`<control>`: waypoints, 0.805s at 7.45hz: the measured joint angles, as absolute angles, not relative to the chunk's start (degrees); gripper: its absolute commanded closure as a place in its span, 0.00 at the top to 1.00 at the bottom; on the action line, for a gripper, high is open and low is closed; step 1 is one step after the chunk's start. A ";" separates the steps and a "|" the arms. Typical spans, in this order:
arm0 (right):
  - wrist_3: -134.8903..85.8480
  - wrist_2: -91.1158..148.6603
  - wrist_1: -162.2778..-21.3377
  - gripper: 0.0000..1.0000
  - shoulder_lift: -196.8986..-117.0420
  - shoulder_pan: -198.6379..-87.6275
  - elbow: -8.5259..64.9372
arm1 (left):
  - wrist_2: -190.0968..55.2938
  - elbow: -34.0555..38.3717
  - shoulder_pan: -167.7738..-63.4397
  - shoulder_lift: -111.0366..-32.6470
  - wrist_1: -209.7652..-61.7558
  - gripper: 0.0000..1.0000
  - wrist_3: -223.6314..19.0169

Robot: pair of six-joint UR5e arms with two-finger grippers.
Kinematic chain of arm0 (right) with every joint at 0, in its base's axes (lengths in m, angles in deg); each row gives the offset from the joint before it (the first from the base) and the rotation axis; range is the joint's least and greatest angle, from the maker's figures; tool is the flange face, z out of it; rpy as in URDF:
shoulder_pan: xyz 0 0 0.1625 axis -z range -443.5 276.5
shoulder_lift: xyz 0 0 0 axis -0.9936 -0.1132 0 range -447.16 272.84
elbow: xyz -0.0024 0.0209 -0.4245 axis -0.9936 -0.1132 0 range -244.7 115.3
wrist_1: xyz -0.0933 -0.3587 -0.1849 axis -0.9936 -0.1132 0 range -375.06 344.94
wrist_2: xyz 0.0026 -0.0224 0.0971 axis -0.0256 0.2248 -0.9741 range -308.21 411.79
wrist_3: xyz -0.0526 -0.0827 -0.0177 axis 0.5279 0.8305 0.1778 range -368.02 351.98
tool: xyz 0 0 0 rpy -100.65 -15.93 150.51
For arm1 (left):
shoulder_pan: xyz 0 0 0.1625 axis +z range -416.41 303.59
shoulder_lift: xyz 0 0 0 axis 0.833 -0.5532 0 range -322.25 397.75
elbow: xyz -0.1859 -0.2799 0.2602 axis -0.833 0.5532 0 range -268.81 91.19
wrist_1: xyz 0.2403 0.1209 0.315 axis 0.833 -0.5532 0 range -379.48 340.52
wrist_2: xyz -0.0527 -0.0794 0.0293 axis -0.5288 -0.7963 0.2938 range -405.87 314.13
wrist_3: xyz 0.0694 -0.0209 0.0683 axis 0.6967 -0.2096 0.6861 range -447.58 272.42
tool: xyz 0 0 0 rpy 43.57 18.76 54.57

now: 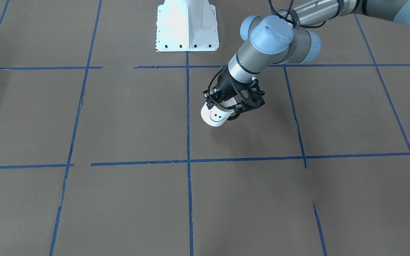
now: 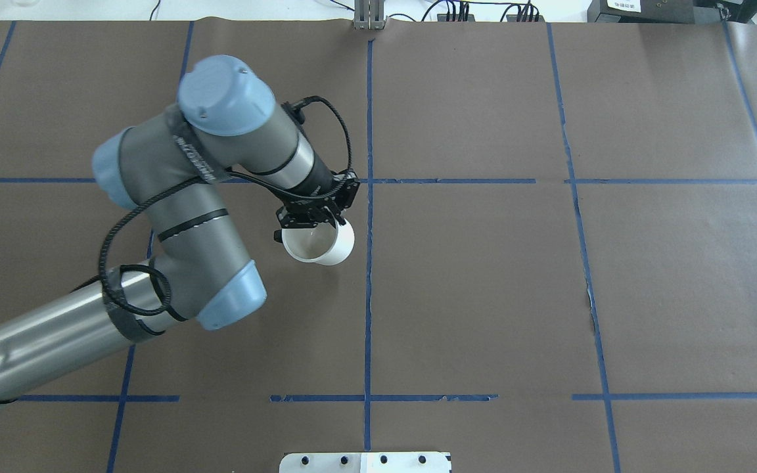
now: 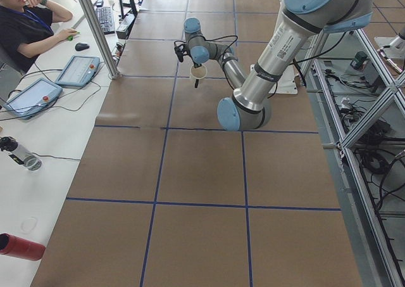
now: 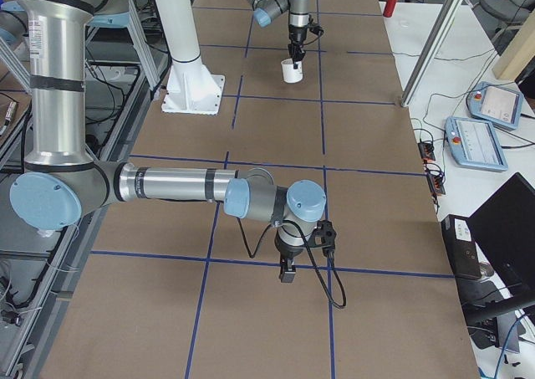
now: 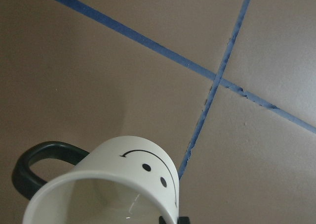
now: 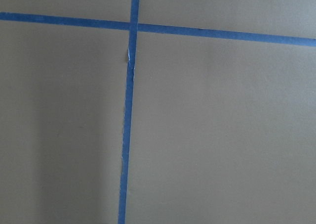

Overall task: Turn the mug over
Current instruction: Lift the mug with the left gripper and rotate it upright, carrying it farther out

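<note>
From across the table, the small white cylindrical mug hangs tilted near the middle of the brown paper-covered table. It sits just beside the central blue tape line, with its black smiley face turned towards me. The left arm's black two-finger gripper is pinched on the mug's rim, the fingers narrow with the wall between them.

The overhead view shows what the front one hides. The mug's open mouth faces up and back towards the robot, its pale inside is bare, and there is a faint shadow on the paper just under it. The base is clear of the table.

The left wrist camera looks down past the rim and shows the dark loop handle sticking out to one side. No other view gives it so plainly.

The right arm's gripper shows only in the side view from the robot's right. There it hangs well above the paper, well apart from the mug. From that view I cannot tell how its fingers stand. Its own wrist camera shows only brown paper and crossing blue tape.
</note>
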State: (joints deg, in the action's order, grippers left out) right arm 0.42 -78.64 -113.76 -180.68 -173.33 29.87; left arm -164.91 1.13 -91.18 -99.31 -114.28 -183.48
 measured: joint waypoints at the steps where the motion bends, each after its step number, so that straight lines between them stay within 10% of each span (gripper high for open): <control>1: 0.42 -78.64 -113.76 1.00 -180.68 -173.33 29.87 | -163.85 -1.73 -89.85 -103.45 -109.33 0.00 -182.97; 4: 0.42 -78.63 -113.76 1.00 -180.68 -173.33 29.87 | -163.38 -5.72 -85.36 -106.66 -106.22 0.00 -182.34; 6: 0.42 -78.63 -113.76 1.00 -180.68 -173.33 29.87 | -163.58 -6.41 -84.06 -106.73 -106.24 0.87 -182.20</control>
State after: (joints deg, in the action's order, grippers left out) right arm 0.42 -78.63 -113.76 -180.68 -173.33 29.87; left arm -163.58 -6.41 -84.06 -106.73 -106.24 -182.20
